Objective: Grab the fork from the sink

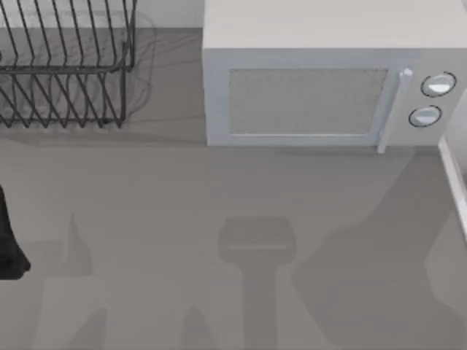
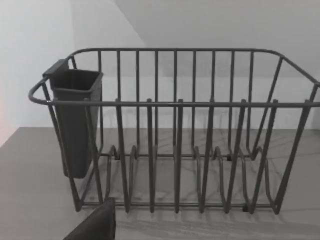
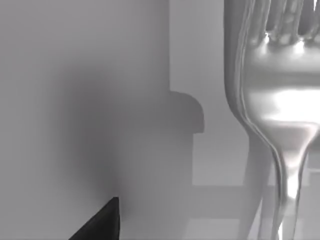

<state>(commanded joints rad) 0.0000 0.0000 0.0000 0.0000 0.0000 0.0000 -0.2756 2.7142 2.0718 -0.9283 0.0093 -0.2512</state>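
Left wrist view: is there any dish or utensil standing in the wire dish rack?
No. The wire dish rack has bare slots, and nothing sticks out of the dark cup hung on its end.

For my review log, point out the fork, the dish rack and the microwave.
fork (image 3: 280, 100), right wrist view, on its neck below the tines.
dish rack (image 2: 175, 103), left wrist view, front top rail.
microwave (image 1: 306, 102), top view, door window.

Top view: the table lies open across its front and middle. A microwave blocks the rear centre and right; a wire dish rack blocks the rear left, with a narrow gap between the two. Left wrist view: a dark cutlery cup hangs on one end of the rack. Right wrist view: the fork stands close before the camera.
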